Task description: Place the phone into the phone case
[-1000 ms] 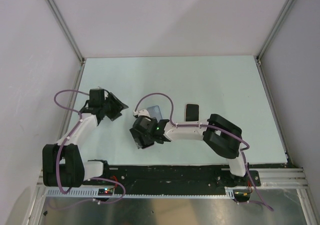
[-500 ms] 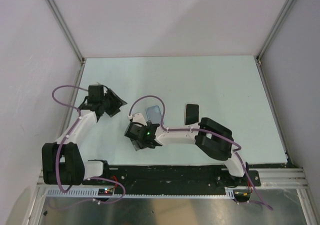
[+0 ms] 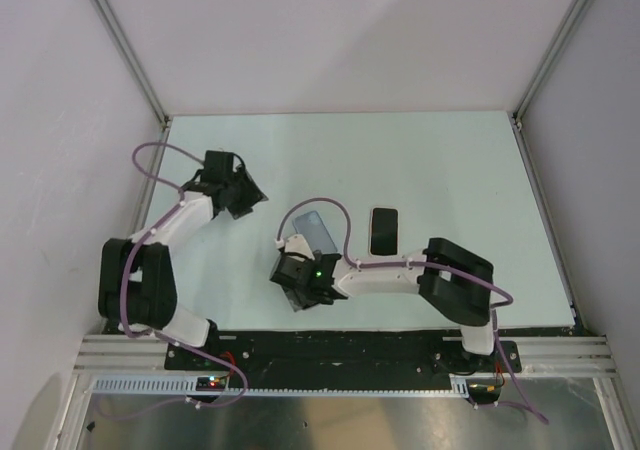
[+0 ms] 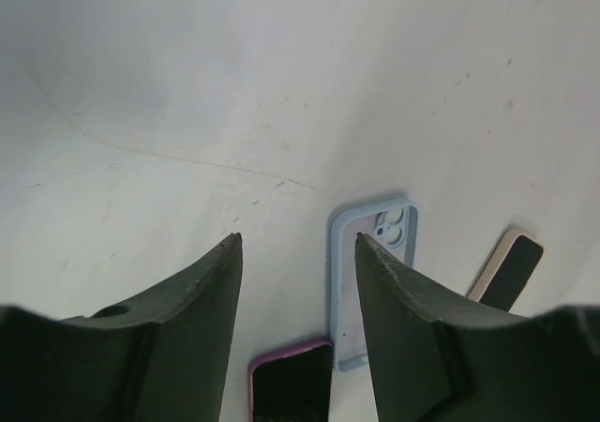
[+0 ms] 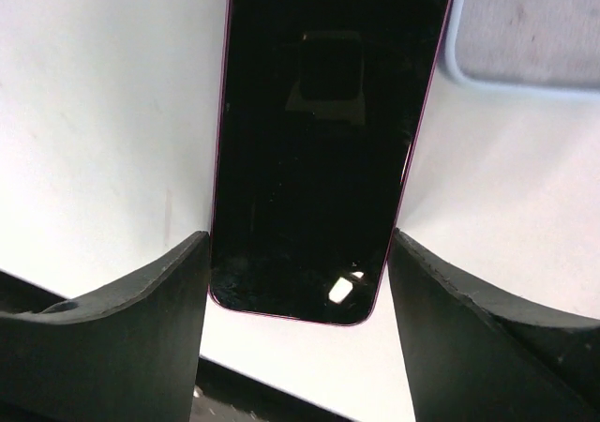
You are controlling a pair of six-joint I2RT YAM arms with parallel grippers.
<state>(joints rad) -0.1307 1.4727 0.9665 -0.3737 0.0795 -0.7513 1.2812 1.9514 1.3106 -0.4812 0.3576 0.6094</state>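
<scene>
Phone [image 5: 314, 141] lies between the spread fingers of the right hand [image 5: 298, 248], grip unclear, phone case [image 5: 525, 37] just beyond.

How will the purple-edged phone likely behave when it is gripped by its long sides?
Probably stiff: the phone, flanked by the right gripper, is a flat, straight slab. Likely slippery, since its glossy screen shows reflections. Lying flat on the table, it should slide rather than tip if pushed.

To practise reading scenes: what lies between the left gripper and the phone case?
Nothing but bare table between left gripper and phone case, shown in the left wrist view.
</scene>
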